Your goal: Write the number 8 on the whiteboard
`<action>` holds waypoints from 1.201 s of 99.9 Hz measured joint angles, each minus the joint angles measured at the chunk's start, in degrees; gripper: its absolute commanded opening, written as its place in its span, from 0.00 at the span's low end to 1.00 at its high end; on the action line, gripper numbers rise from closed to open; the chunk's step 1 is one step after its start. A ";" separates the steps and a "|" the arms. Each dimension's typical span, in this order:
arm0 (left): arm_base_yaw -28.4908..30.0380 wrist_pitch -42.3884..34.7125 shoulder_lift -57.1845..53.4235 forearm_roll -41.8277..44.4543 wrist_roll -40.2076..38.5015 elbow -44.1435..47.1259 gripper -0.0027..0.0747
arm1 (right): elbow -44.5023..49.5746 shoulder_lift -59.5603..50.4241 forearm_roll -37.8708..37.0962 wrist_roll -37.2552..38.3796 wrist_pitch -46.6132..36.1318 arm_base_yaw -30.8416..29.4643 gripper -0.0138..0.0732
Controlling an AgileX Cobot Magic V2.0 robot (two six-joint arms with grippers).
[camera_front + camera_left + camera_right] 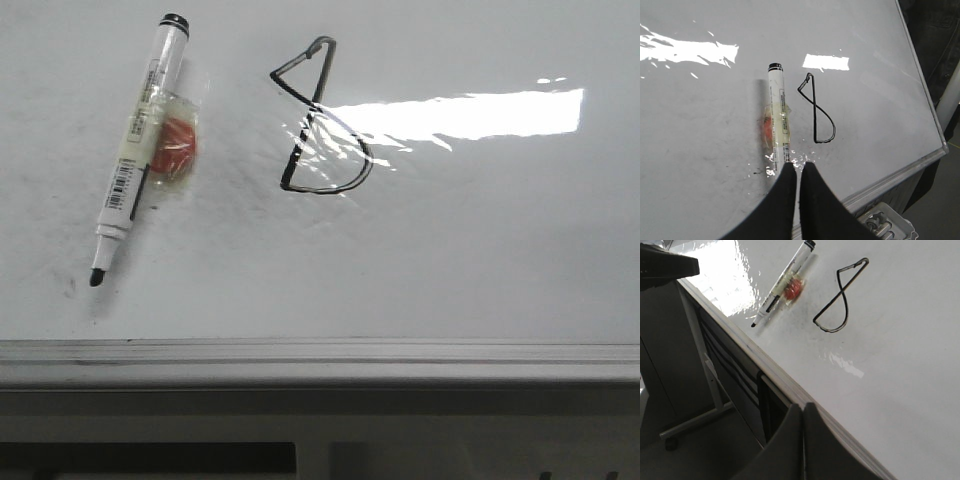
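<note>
The whiteboard [480,270] is cut off by the edges of all three views, so its full extent cannot be seen. In the left wrist view the writing end of the marker [778,115] is hidden behind the left gripper [798,169], whose black fingers are cut off by the picture's edge. The right gripper [802,410] is likewise shown only as two dark fingertips cut by the edge. The print and barcode on the marker's label are too small to be read. The red thing [176,150] taped beside the marker is blurred under shiny wrap and cannot be identified. Part of the number 8 [322,125] is washed out by glare in the front view.
</note>
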 measured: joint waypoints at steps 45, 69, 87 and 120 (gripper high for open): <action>0.00 0.03 0.00 0.00 0.10 0.00 0.01 | 0.68 0.00 0.00 0.00 0.00 0.00 0.09; 0.00 0.03 0.00 0.00 0.10 0.53 0.01 | 0.68 0.00 0.00 0.00 0.00 0.00 0.09; 2.46 0.73 -0.54 0.00 0.10 2.11 0.01 | 0.68 0.00 0.00 0.00 0.00 0.00 0.09; 24.87 9.38 -11.08 5.57 0.10 2.11 0.01 | 0.68 0.00 0.00 0.00 0.00 0.00 0.09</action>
